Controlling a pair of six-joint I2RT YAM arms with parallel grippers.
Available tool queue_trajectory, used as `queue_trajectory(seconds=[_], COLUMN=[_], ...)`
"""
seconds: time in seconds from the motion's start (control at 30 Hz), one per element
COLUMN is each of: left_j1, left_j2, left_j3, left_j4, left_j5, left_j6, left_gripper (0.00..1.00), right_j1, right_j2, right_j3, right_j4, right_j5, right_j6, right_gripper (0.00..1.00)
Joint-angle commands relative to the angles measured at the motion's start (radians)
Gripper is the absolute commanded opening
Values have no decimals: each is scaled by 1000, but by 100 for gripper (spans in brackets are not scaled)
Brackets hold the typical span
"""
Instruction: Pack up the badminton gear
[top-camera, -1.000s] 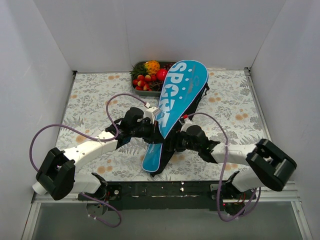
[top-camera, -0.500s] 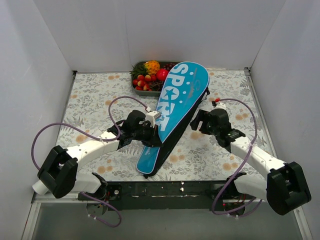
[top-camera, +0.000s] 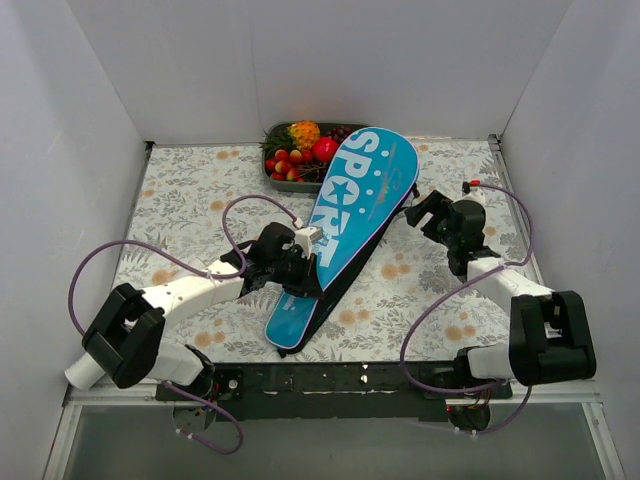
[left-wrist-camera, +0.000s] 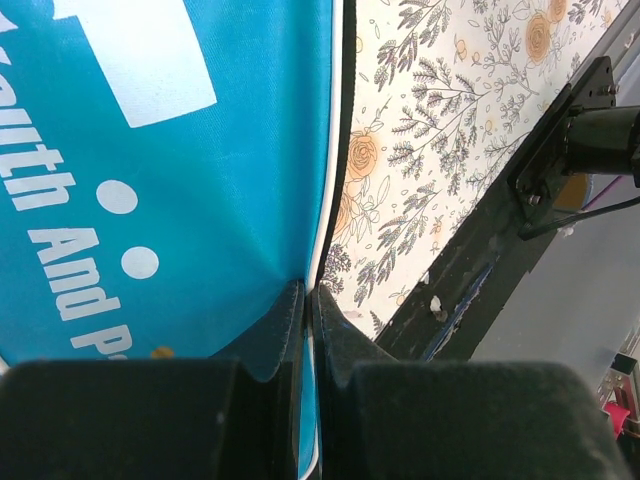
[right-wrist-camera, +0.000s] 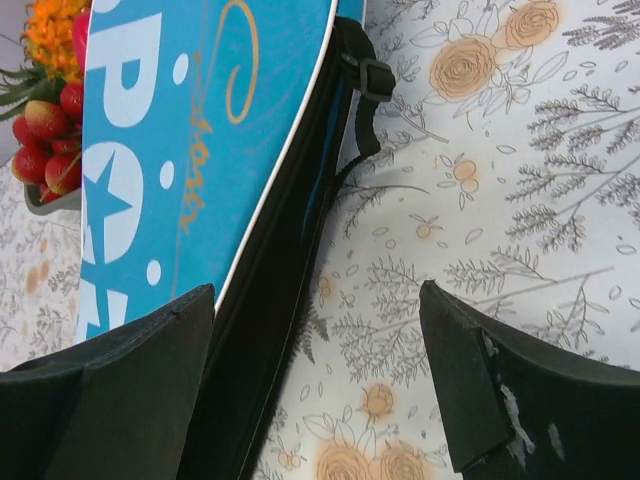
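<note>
Pinching the bag (top-camera: 352, 210) edge, left fingers (left-wrist-camera: 140, 415)

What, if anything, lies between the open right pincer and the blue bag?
Nothing visible. Only bare flowered tablecloth separates the right pincer from the bag's black side edge. The fruit tray sits beyond the bag's far end, off that path. The left pincer is shut on the bag's right-hand edge.

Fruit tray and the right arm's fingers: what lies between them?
The bag lies between the tray and the right fingers, seen in the top view.
</note>
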Motion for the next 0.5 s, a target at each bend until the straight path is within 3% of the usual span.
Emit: queue_trajectory(seconds=[0.0,0.17,0.47], left_j1=[-3,-5,-8], left_j2=[21,50,82], left_j3=[-3,-5,-17], left_j4=[1,5,21], left_j5=[1,24,76], left_j6=[5,-4,-9], left_gripper=[0,0,0], right_j1=[-38,-80,-98], right_j2=[104,276,592], right_j3=[11,63,233], right_j4=[259,454,617], right_j5=[-72,-152,-224], right_j6=[61,87,110], right_gripper=[90,90,89])
